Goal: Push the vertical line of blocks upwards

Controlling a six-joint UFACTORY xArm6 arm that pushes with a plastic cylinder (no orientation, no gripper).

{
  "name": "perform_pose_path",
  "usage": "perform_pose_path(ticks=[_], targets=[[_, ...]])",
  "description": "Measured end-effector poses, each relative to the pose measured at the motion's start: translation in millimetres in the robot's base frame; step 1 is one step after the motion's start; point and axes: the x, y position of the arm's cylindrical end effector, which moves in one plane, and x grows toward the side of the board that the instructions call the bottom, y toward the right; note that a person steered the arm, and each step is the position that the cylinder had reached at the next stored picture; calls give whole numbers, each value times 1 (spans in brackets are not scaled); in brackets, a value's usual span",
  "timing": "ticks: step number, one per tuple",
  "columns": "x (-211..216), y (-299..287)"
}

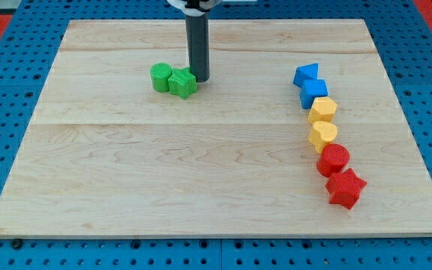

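A vertical line of six blocks stands at the view's right: a blue block (306,74) at the top, a blue cube (314,93), a yellow hexagon (322,109), a yellow heart (323,136), a red cylinder (334,160) and a red star (346,187) at the bottom. The line leans slightly to the right as it goes down. My tip (200,79) is far to the left of this line, in the upper middle of the board, touching the right side of a green star (182,83).
A green cylinder (161,77) sits against the green star's left side. The blocks lie on a pale wooden board (201,180) set on a blue pegboard. The rod rises from the tip to the view's top edge.
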Motion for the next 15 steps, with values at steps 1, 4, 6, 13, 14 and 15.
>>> perform_pose_path(ticks=[1,4,6,13,14,15], targets=[[22,15],[189,18],[265,72],[274,231],[269,239],[255,219]])
